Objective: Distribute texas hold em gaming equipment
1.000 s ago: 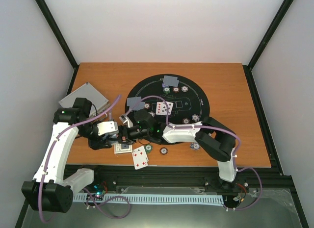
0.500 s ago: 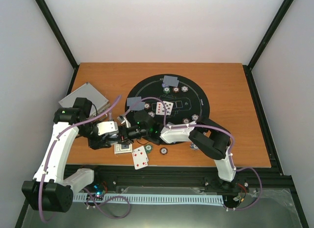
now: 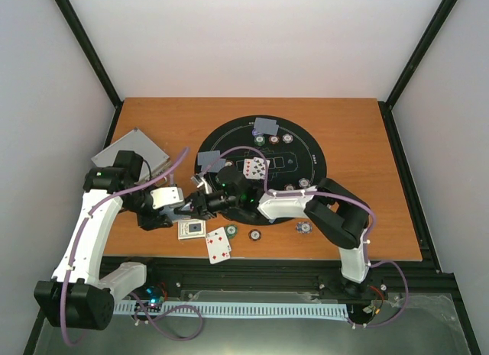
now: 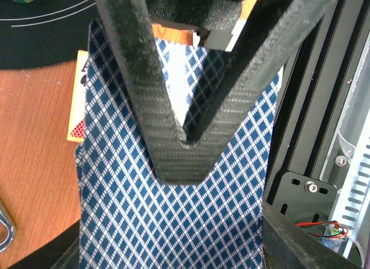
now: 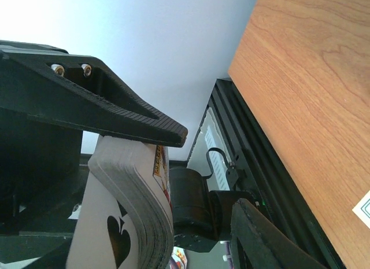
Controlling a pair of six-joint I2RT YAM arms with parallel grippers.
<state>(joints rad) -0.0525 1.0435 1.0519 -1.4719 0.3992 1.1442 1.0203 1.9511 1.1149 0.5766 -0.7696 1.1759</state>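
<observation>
The overhead view was bright and even, lit from above, with the white walls [image 3: 252, 42] slightly washed out and only soft, faint shadows on the table [image 3: 359, 126]. At the left wrist the deck [image 4: 202, 223] showed crisp, its pattern sharp, with pale glare along the right edge. At the right wrist the backdrop was blown out white, and the deck's near edge was soft.

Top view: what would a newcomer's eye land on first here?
Both pincers meet at the near-left edge of the black mat: the left pincer is shut on a blue-diamond-backed deck, the right pincer closing on it too. The round mat, dotted with chips, comes next, then a red-pip card face up in front of it.
</observation>
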